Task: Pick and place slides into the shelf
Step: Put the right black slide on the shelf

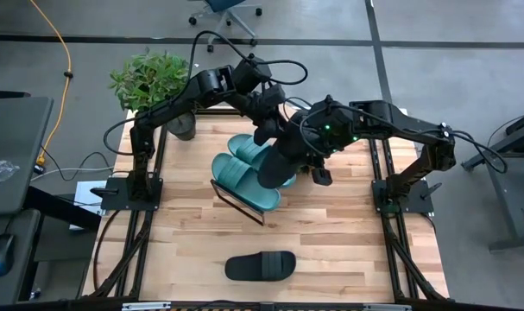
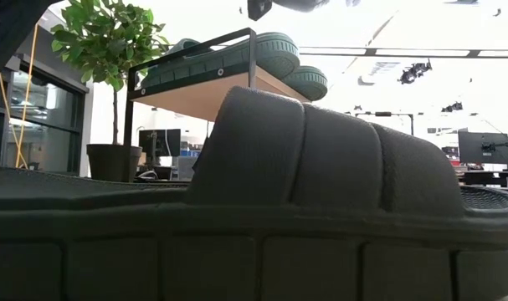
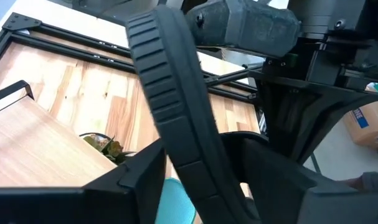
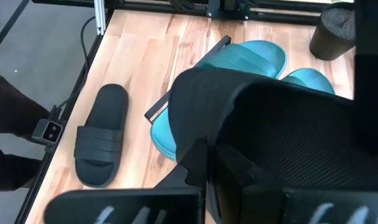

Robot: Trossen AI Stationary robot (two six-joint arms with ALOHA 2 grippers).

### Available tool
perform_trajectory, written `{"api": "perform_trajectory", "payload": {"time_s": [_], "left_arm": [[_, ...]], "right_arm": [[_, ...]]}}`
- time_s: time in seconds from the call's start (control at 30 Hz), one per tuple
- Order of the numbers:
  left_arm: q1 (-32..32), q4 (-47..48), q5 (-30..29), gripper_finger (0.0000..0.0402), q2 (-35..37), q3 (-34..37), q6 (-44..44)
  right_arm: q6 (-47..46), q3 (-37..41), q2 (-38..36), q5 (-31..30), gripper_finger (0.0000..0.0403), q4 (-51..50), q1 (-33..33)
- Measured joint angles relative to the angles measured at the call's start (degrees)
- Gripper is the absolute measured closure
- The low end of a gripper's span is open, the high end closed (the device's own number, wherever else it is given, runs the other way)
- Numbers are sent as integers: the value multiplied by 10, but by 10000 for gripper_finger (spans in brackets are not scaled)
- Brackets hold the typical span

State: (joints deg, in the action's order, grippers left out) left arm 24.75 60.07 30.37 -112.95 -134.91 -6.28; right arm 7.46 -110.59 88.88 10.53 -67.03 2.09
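Two teal slides lie side by side on the slanted shelf, soles on its board. One black slide lies flat on the table near its front edge. A second black slide hangs above the shelf's right end, with my right gripper shut on it. My left gripper comes from the far left and is open, one finger either side of this slide's ribbed sole edge. I cannot tell whether they touch it. My right gripper holds the black slide at its wide strap, coming from the table's right and slanting down. The fingers meet at the strap's near edge, and the gripper body hides the exact spot. The slide is lifted clear, tilted on its side above the teal slides.
A potted plant stands at the table's far left corner, close behind the shelf. Black frame rails run along both sides of the table. Bare wood lies between the shelf and the black slide near the front edge.
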Motion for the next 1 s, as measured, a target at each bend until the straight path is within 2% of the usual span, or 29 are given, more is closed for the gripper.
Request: {"api": "perform_trajectory", "payload": {"time_s": [0.37, 0.73, 0.83, 1.0], "left_arm": [[0, 0, 0, 362, 0, 0, -2], [0, 0, -10, 354, 0, 0, 12], [0, 0, -16, 367, 0, 0, 14], [0, 1, -23, 368, 0, 0, 22]], "right_arm": [[-1, 0, 0, -5, 403, -8, 0], [-12, 0, 0, -5, 396, -7, 0], [-22, 0, 0, -10, 382, -8, 2], [-37, -1, -8, -51, 344, -6, 2]]}}
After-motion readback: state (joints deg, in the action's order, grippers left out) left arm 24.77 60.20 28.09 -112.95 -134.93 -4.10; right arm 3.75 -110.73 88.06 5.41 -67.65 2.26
